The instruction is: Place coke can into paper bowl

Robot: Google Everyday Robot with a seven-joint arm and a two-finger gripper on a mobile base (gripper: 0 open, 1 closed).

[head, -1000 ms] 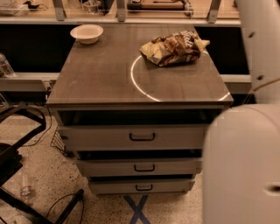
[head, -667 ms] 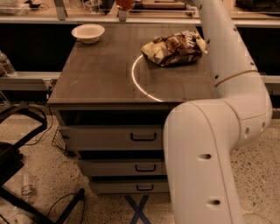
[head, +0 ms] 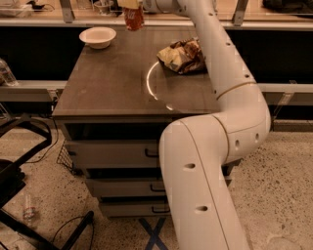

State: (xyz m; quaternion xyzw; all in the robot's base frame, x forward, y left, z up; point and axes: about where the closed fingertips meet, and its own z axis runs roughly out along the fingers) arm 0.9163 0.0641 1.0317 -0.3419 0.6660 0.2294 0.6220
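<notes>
Carriage in hand: small red aluminium coke can (head: 133, 18) is clamped in the pincer (head: 131, 5), above-right of the round cream-white paper bowl (head: 98, 36). Leftward travel, then lowering, is needed.

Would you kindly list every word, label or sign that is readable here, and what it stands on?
White script on the red aluminium coke can, held by the tool at the top edge: too blurred to read.
Print on the brown-and-yellow snack bag: unreadable.
Blue tape mark on the speckled floor: "X".
</notes>
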